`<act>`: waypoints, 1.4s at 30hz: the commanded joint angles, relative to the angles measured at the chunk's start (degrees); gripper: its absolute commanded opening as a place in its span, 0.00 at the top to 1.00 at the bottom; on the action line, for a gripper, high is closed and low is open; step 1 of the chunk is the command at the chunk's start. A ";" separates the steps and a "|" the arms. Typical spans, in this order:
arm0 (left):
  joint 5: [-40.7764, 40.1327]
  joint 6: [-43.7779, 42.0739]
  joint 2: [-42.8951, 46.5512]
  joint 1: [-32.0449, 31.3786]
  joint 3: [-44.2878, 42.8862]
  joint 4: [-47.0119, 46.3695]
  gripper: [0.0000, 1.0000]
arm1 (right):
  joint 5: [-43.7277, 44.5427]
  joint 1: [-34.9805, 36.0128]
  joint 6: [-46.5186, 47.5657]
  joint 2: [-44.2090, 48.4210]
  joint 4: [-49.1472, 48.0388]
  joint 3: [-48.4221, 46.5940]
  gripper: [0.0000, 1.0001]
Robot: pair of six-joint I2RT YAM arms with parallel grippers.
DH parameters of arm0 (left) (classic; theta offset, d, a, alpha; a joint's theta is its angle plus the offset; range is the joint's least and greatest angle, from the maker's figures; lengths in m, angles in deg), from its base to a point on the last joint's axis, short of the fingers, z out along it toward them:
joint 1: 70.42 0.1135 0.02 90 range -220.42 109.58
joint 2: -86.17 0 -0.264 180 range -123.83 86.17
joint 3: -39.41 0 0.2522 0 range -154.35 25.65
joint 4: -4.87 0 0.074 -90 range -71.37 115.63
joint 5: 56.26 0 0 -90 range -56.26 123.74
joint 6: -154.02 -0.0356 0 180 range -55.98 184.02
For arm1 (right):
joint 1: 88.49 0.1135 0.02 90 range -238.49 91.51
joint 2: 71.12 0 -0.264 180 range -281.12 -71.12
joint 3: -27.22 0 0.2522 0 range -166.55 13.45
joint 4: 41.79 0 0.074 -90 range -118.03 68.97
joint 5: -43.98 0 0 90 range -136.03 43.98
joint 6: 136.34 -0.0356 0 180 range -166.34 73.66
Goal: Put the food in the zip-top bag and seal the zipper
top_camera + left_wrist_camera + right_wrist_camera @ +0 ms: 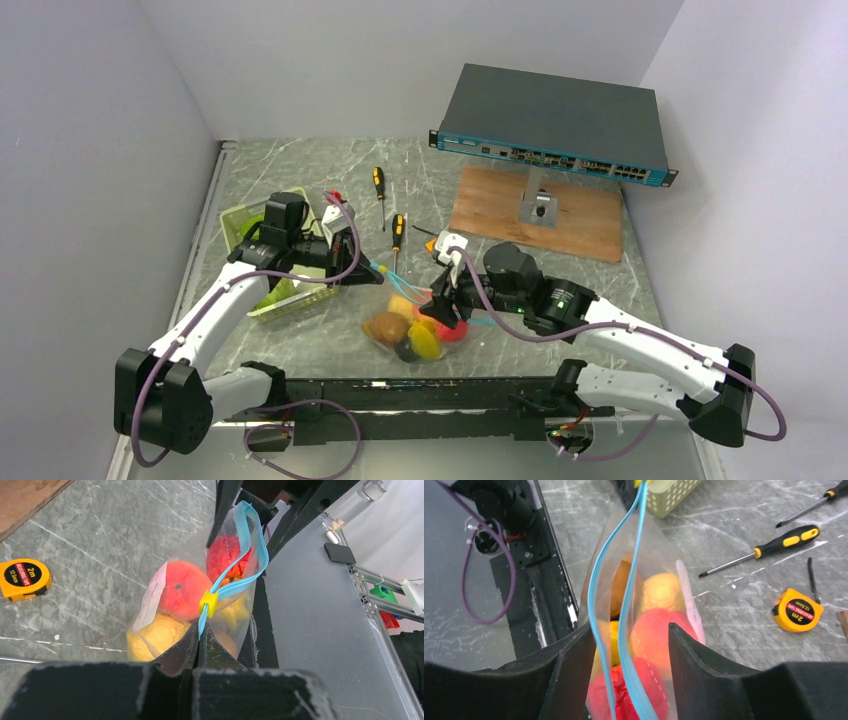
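Zipper [235,586] (one, on one bag [415,325]) pinched by closed left gripper [200,641]; parted right gripper [630,630] straddles it.

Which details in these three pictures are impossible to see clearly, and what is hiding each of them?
- Left wrist view: the zipper end vanishes between the shut left fingers.
- Right wrist view: the bottom edge cuts off the bag between the open right fingers.
- Top view: fruits overlap, uncountable; the left arm hides part of the tray.
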 commanded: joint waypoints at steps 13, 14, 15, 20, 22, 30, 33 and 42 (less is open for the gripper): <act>-1.63 3.68 2.37 -0.51 0.59 -2.79 1.00 | 7.63 1.76 -9.42 -15.60 -1.90 -19.65 0.48; -2.02 3.85 2.34 -0.60 0.63 -2.87 1.00 | 6.30 1.74 -9.75 -17.14 -1.78 -21.03 0.50; -2.20 4.18 2.42 -0.62 0.71 -3.12 1.00 | 5.50 1.69 -10.39 -18.07 -1.88 -21.79 0.50; -2.48 4.75 2.60 -0.63 0.75 -3.55 1.00 | 4.79 1.57 -12.93 -21.20 -2.28 -24.21 0.55; -2.54 4.84 2.51 -0.64 0.68 -3.47 1.00 | 4.29 1.54 -12.95 -21.97 -2.19 -24.82 0.58; -2.58 5.23 2.58 -0.69 0.58 -3.64 1.00 | 4.29 1.57 -12.54 -22.12 -1.76 -24.77 0.76; -2.55 5.29 2.52 -0.63 0.60 -3.54 1.00 | 4.04 1.57 -12.41 -22.32 -1.78 -24.68 0.80; -6.86 5.62 2.69 -0.50 0.07 -2.24 1.00 | 4.13 1.50 -11.12 -20.68 -1.25 -23.60 1.00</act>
